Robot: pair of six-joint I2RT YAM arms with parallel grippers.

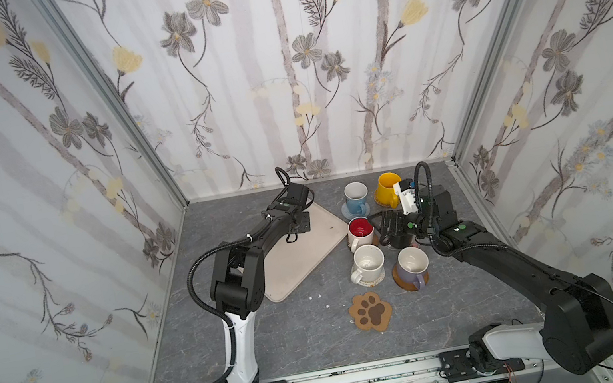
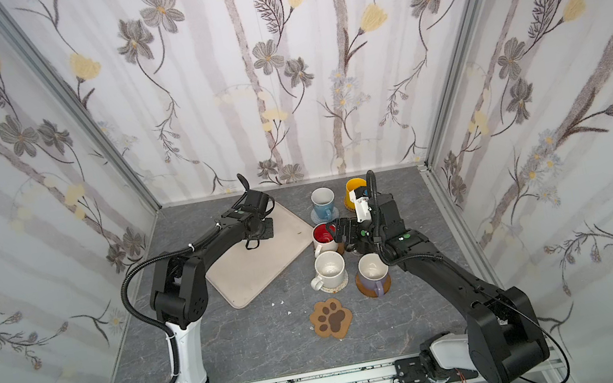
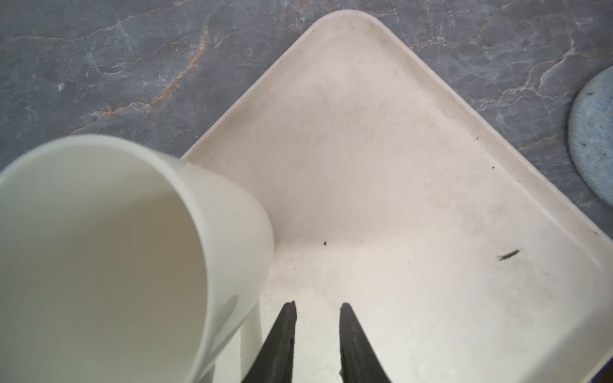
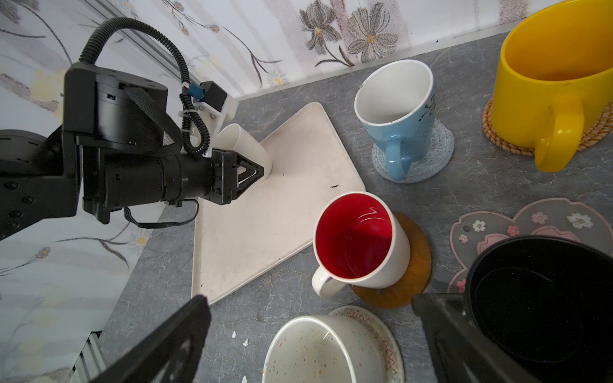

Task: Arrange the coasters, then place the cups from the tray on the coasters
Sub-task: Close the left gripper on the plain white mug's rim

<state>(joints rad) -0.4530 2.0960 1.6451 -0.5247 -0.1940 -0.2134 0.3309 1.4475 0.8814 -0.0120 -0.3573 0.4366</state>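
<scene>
On the far end of the large beige rectangular tray (image 1: pixel 308 259) stands the last cup, a plain white ceramic mug (image 3: pixel 99 248). Your left claw (image 3: pixel 318 305) sits low just beside its handle, tips narrow with only tray showing between them, so nothing is gripped; judged a line-up for a handle pinch. The brown paw-print coaster (image 1: pixel 370 311) lies bare toward the front of the worktop, well apart from the tray, and is presumably this mug's spot. Your right claw (image 4: pixel 308 298) stands wide and empty just beside the black mug (image 4: pixel 544 298) on the clear pink-flower mat (image 4: pixel 530 222), probably kept clear of the left arm's path. The red-lined white mug (image 4: pixel 358 238) sits off-centre on its amber-brown disc (image 4: pixel 411 265). Hidden: in both top views the left arm covers the white mug, and the right arm covers most of the black one. The white mug's handle is cut off in the left wrist view, so you cannot confirm whether a finger touches it.
</scene>
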